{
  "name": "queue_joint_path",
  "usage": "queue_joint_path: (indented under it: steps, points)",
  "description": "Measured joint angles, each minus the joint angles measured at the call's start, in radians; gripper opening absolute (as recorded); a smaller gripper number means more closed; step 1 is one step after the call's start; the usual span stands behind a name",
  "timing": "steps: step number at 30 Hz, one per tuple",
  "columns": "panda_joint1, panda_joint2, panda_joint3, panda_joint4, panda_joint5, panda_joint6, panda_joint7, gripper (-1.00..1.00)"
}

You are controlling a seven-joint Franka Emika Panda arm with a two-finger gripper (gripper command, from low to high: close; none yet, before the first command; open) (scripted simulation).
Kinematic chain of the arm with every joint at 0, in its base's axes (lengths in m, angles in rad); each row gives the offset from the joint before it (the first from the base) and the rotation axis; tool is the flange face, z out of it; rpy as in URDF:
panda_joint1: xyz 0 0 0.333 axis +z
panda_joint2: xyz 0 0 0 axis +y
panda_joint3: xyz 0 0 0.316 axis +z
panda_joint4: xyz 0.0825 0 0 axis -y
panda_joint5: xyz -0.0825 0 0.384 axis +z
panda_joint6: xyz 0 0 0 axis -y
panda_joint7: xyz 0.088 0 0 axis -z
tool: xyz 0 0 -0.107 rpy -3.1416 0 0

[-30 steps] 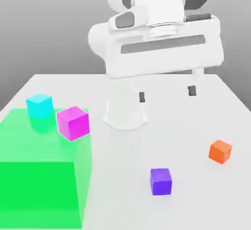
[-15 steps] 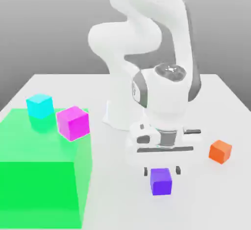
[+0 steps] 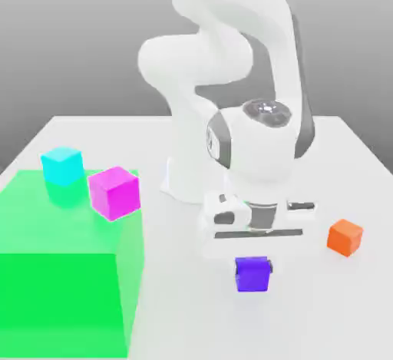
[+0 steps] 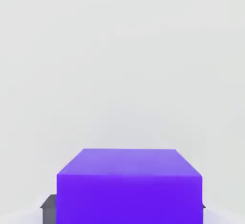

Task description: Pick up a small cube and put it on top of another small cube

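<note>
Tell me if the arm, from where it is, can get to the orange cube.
Probably yes: the orange cube sits on open table just to the exterior view's right of the gripper, nothing between. But the gripper is shut on the purple cube.

The small purple cube [image 4: 129, 189] looks smooth and matt, perhaps plastic. The flat white table [image 3: 184, 305] is matt; the large opaque green block [image 3: 61, 274] faintly glossy.

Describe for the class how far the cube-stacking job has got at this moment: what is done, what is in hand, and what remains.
Done: the arm has come down over the purple cube and the pincer is shut on it; the hand view shows its dark pads flanking the cube. In hand: the grasp, with the cube low at the table. Left: lifting, carrying and setting it on another cube, perhaps the orange cube nearby.
</note>
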Motion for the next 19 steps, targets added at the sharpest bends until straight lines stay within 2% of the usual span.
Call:
queue_joint_path:
  steps: [5,9,12,15,16,19]
  points:
    - [0.246,-0.097,0.126,0.007,0.065,-0.106,-0.224,-1.00]
    - [0.404,-0.159,0.204,0.017,0.079,-0.175,-0.388,-1.00]
    - [0.427,-0.089,0.220,0.022,0.030,-0.112,-0.389,-1.00]
    - [0.429,0.018,0.201,0.028,-0.062,-0.014,-0.327,-1.00]
    - [0.436,0.044,0.188,0.029,-0.086,0.009,-0.310,1.00]
    - [0.436,0.044,0.188,0.029,-0.086,0.009,-0.310,1.00]
